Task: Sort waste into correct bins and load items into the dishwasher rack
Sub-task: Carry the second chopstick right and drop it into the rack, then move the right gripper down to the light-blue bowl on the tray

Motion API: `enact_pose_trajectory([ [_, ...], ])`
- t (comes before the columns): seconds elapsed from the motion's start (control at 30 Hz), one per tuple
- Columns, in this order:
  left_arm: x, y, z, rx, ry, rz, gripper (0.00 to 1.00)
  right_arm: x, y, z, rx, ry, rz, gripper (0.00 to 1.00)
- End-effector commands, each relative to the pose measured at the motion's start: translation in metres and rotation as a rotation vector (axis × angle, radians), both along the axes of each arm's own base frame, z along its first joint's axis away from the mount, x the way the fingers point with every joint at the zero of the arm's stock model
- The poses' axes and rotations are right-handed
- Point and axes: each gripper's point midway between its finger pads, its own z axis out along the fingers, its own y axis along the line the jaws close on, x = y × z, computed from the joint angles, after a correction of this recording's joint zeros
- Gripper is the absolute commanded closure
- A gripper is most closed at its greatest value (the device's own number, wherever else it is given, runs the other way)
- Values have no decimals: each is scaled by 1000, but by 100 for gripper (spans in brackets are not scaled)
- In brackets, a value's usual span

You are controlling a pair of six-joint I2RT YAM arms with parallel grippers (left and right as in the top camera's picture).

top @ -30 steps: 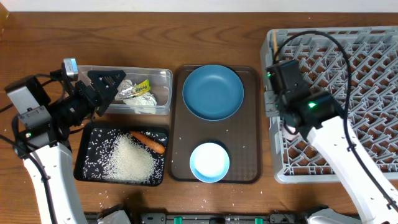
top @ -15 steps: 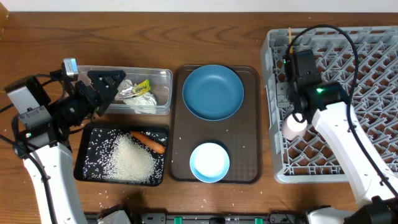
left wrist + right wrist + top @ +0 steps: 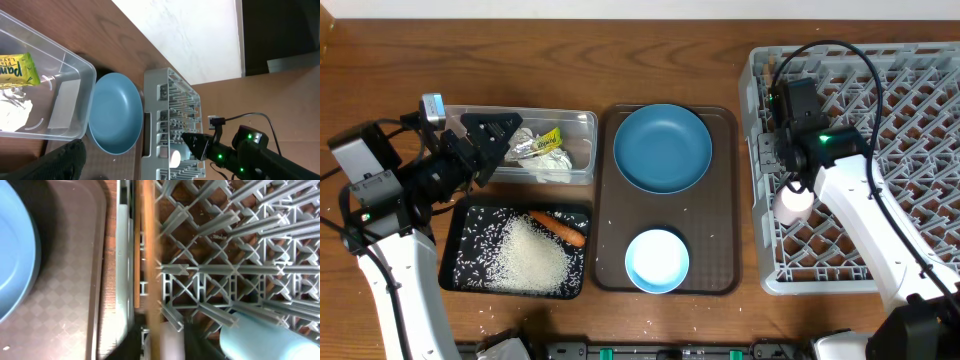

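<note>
My right gripper (image 3: 778,150) hangs over the left edge of the grey dishwasher rack (image 3: 757,270), jaws apart. In the right wrist view a blurred wooden chopstick (image 3: 150,255) runs loose between its fingers (image 3: 127,342). A second chopstick (image 3: 136,260) lies along the rack's wall. The pink cup (image 3: 792,203) and a blue cup (image 3: 265,337) lie in the rack. The blue plate (image 3: 662,148) and light-blue bowl (image 3: 656,260) sit on the brown tray (image 3: 725,200). My left gripper (image 3: 490,135) is open over the clear tub (image 3: 575,120), which holds foil, tissue and wrapper (image 3: 550,143).
The black tray (image 3: 460,250) at front left holds rice (image 3: 530,255) and a carrot piece (image 3: 558,227). A few grains lie on the table near the front edge. The rack's upright pegs (image 3: 210,270) fill the right side.
The right arm swung over the rack's left edge with the chopstick, then its jaws parted and the chopstick came loose. The left arm has not moved.
</note>
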Motion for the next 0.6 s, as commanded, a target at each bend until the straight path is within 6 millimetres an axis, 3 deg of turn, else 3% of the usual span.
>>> enact_pose_trajectory([
  [0.0,0,2,4,1,-6,9,2,-1,-3,-4,-6,13,-4,61],
  [0.07,0,2,4,1,-6,9,2,-1,-3,-4,-5,12,-4,56],
  [0.4,0,2,4,1,-6,9,2,-6,-4,-6,-8,34,-3,55],
  [0.57,0,2,4,1,-6,9,2,-10,10,-9,65,63,31,54],
])
